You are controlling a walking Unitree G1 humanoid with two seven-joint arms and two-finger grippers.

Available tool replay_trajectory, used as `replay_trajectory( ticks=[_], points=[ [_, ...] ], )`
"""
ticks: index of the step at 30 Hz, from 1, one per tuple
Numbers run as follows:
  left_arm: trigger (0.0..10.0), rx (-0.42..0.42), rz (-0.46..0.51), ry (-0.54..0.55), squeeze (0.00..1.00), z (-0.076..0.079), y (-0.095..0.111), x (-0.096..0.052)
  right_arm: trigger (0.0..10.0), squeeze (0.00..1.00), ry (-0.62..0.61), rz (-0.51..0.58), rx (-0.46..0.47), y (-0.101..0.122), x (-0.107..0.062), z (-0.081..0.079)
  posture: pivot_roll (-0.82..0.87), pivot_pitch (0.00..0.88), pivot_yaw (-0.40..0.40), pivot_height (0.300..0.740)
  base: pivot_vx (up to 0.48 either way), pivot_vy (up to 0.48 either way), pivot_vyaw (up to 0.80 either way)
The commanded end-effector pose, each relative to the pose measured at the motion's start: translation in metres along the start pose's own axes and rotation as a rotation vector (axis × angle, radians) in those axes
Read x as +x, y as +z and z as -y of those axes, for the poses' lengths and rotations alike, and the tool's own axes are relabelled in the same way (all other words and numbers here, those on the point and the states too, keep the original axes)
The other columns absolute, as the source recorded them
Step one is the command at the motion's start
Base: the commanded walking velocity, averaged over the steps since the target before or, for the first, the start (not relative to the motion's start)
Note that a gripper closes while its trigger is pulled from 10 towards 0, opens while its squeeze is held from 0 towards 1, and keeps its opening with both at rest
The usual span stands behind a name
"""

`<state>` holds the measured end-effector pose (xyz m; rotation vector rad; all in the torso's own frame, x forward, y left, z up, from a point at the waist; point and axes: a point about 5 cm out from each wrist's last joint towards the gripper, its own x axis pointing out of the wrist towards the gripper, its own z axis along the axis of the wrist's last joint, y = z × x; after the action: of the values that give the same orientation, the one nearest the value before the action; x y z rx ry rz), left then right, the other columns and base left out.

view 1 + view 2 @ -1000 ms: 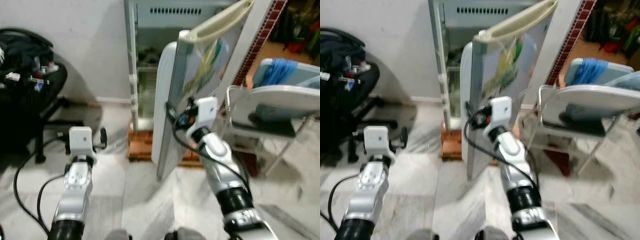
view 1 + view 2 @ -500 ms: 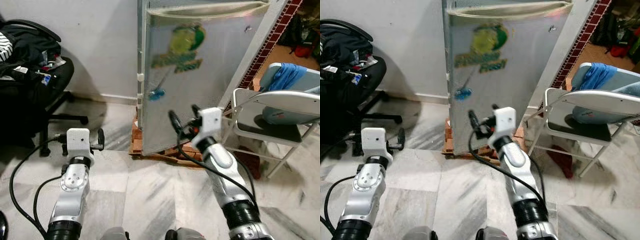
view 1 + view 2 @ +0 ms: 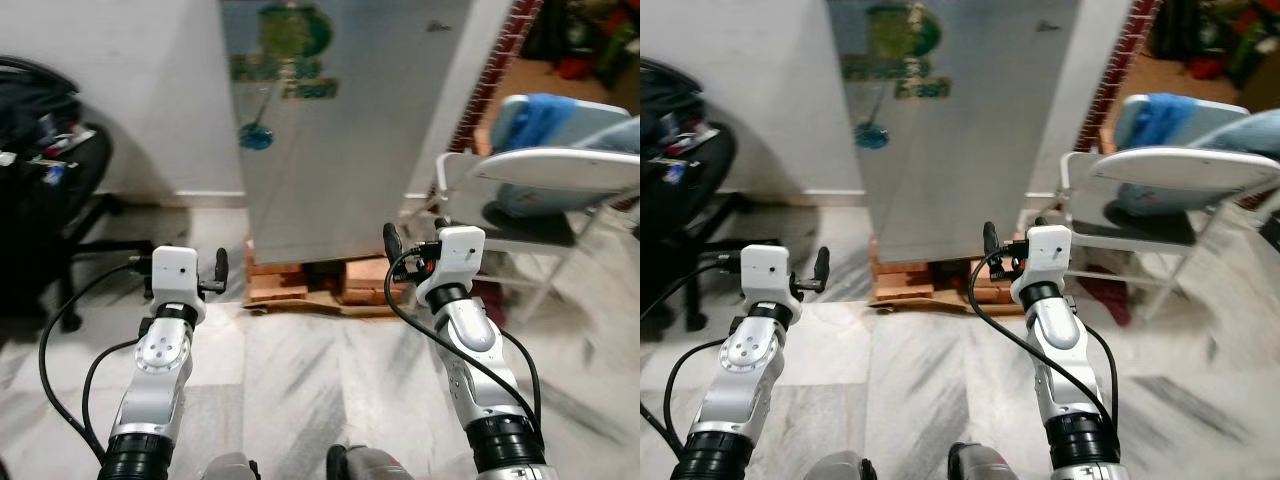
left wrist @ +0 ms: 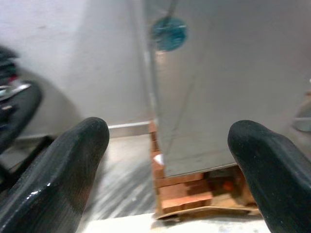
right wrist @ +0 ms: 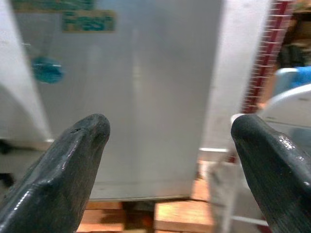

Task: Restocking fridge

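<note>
From the head views, the fridge [image 3: 340,130] stands straight ahead with its door closed, raised on wooden blocks [image 3: 310,283], and the right gripper [image 3: 400,250] hangs nearer its front than the left gripper [image 3: 215,270]. Along the left wrist view the fingers [image 4: 68,170] are spread wide and hold nothing, the fridge's tall opening edge rising between them. In the right wrist view the fingers [image 5: 63,165] are likewise parted and empty, aimed squarely at the door face

fridge door [image 3: 340,120] shut ahead; folding chair [image 3: 540,200] right, office chair [image 3: 50,190] left; floor between open.
</note>
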<state>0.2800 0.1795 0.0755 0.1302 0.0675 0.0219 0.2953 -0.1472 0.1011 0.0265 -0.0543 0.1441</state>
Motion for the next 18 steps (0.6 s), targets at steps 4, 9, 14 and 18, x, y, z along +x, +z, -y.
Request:
replay_trajectory(
  ticks=[4,9,14,18],
  points=[
    [10.0,0.009,0.0,-0.006,0.0,-0.002,0.002,-0.002,10.0,0.0,-0.004,0.012,-0.005,0.004,0.0,-0.001,0.06,0.087,-0.019,0.74,0.0,0.48,-0.8],
    [10.0,0.0,-0.039,0.008,0.0,-0.002,-0.008,-0.008,10.0,0.0,-0.001,-0.002,-0.011,0.001,-0.003,-0.001,0.06,0.089,-0.028,0.74,0.0,0.48,-0.8],
    [10.0,-0.004,-0.054,-0.022,0.0,0.006,-0.013,-0.015,10.0,0.0,-0.004,0.002,-0.021,0.004,-0.001,0.002,0.05,0.096,-0.029,0.74,0.0,0.48,-0.8],
    [10.0,0.002,-0.061,-0.017,0.0,0.005,-0.013,-0.014,10.0,0.0,-0.033,0.001,-0.027,0.004,0.0,0.009,0.05,0.096,-0.031,0.74,0.0,0.48,-0.8]
  ],
)
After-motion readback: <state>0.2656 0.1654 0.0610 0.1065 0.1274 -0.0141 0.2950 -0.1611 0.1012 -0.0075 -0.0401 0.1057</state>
